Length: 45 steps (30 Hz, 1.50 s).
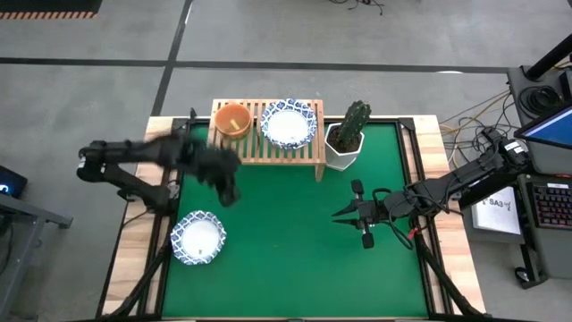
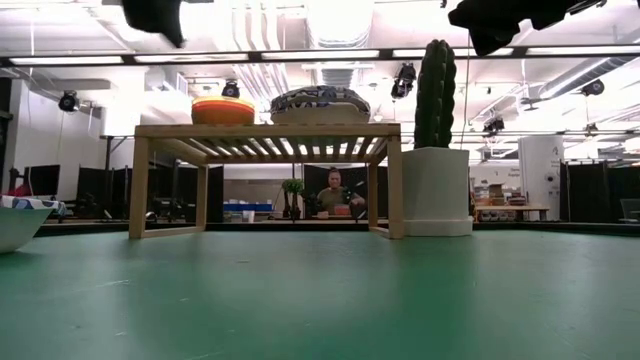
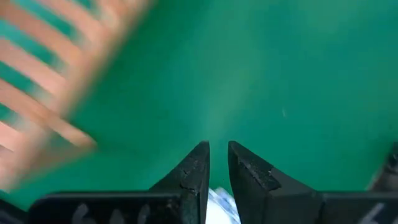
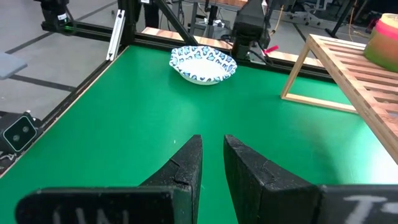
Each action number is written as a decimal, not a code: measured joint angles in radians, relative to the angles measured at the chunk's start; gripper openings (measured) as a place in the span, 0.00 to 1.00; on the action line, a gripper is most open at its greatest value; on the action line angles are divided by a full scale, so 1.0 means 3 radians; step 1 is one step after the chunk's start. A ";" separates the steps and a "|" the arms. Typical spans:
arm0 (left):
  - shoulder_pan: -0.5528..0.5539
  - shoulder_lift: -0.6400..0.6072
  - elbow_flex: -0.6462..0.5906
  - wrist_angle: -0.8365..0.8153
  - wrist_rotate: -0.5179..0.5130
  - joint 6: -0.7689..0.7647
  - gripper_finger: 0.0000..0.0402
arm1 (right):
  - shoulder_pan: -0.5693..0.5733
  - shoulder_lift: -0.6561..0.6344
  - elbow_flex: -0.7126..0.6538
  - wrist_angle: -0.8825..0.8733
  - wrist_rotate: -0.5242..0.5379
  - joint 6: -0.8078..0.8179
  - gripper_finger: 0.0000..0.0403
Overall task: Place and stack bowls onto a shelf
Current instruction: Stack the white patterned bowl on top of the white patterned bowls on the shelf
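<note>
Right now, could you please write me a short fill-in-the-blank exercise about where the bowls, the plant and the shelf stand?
1. The orange plastic bowl sits on the slatted wooden ____.
2. Beside it sits a ____-rimmed white bowl.
3. The white angular pot holds a green ____.
4. Another patterned white bowl rests on the ____ table mat.

Missing words: shelf; blue; cactus; green
</note>
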 joint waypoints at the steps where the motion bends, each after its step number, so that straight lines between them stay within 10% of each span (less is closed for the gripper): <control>1: -0.0176 -0.0003 -0.0116 0.0032 0.0000 -0.0255 0.10 | 0.0000 0.0000 0.0000 -0.0001 0.0001 -0.0001 0.14; 13: -0.1341 0.0092 -0.1378 0.0970 0.0316 -0.2416 0.15 | 0.0000 0.0001 0.0000 0.0004 0.0000 -0.0019 0.14; 28: -0.1397 0.0451 -0.1590 0.1036 0.0392 -0.2576 0.52 | -0.0004 0.0000 0.0000 0.0023 0.0001 -0.0118 0.14; 45: -0.1493 0.1254 -0.1593 0.1097 0.0575 -0.2499 0.47 | -0.0003 0.0000 0.0000 0.0023 0.0000 -0.0123 0.14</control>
